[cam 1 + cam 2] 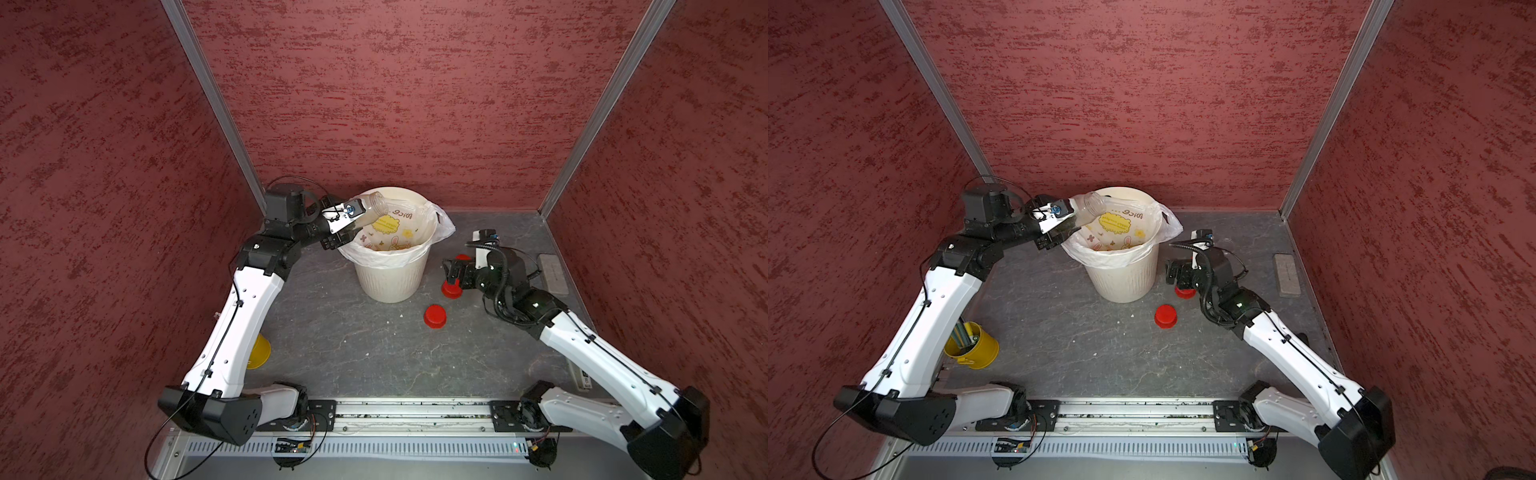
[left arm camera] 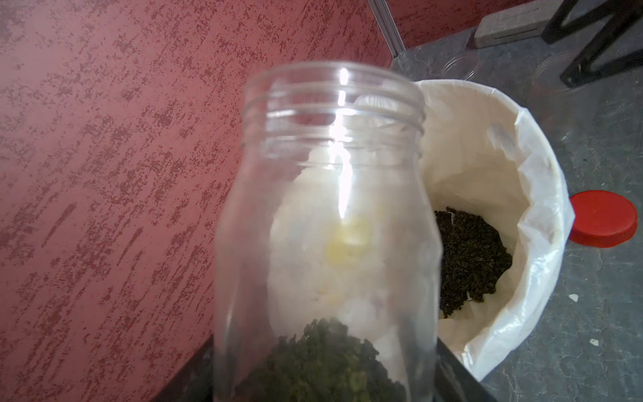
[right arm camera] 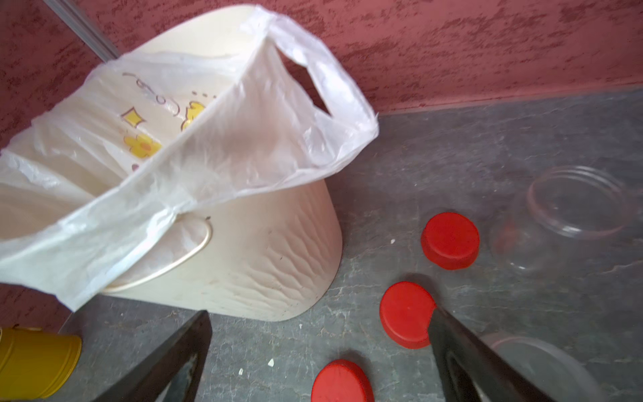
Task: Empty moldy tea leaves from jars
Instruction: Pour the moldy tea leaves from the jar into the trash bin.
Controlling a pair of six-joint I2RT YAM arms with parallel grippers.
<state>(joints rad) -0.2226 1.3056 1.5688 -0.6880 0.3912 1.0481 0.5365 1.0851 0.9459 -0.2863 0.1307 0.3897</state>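
spillage is the risk here: the left gripper (image 1: 345, 219) has its jaws closed tight on the base end of an open jar (image 2: 327, 209), and a dark clump of tea leaves (image 2: 323, 365) lies at that gripped end, not at the mouth. the jar's mouth points away from the jaws and sits about level with the rim of the cream bin (image 1: 390, 286). from the wrist view it is hard to tell whether the mouth is fully over the opening. tipped further from here, the leaves could drop all at once and land on the rim or the table. the smooth jar could also turn in the grip as the load shifts. the loose white bag (image 3: 243, 139) lining the bin could fold in and catch some of the leaves.

below and beyond the left jaws, the bin already holds a pile of dark leaves (image 2: 469, 264).

the right gripper (image 3: 318, 316) is spread wide and holds nothing. three red lids lie on the table by its jaws: one (image 3: 405, 315) touching the edge of a finger in that view, one (image 3: 342, 381) between the fingers, and one (image 3: 450, 240) just beyond. two uncapped jars stand outside the same finger, one (image 3: 574, 209) plainly empty, the other (image 3: 536, 365) half hidden behind it. a low sweep by this arm could knock lids or jars.
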